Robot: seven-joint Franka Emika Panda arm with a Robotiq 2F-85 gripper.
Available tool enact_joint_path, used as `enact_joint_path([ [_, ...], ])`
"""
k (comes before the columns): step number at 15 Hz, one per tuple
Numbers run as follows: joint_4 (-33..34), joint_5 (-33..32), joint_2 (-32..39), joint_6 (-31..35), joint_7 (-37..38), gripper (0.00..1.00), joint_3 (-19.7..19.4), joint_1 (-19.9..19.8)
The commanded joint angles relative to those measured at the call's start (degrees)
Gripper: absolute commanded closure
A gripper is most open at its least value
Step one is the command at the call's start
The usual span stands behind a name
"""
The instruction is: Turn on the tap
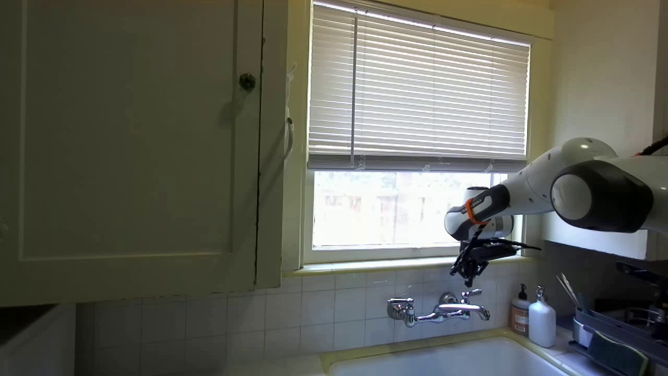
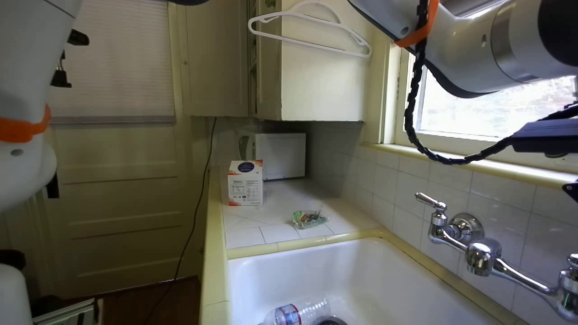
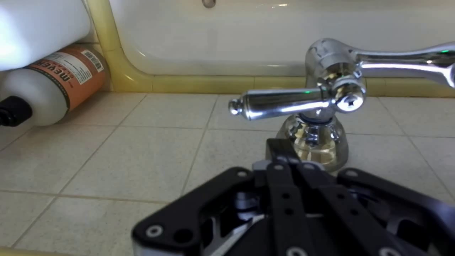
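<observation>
The chrome tap (image 1: 459,308) is fixed to the tiled wall above the sink, and it also shows in an exterior view (image 2: 481,257) with its far end cut off. It has a lever handle at each end and a spout. In the wrist view, one lever handle (image 3: 284,103) points left above a round chrome base (image 3: 316,142). My gripper (image 3: 282,151) is shut and empty. Its fingertips appear below that handle, overlapping the base in the picture, apart from the lever. In an exterior view, the gripper (image 1: 468,280) hangs just above the handle (image 1: 471,293) beside the bottles.
An orange-labelled soap bottle (image 1: 520,316) and a white bottle (image 1: 543,322) stand beside the sink (image 2: 361,266). A clear plastic bottle (image 2: 289,314) lies in the sink. A dish rack (image 1: 621,337) is beyond the bottles. The window sill (image 1: 360,268) juts out above the tap.
</observation>
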Motion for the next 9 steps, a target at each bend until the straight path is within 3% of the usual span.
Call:
enact_joint_path([
  [1,1.48,-1.39,1.85,-0.86,-0.56,1.00,-0.42,-0.31],
  [9,2.54,-5.49,2.01,-8.49,-2.75,1.00,-0.60,0.05],
])
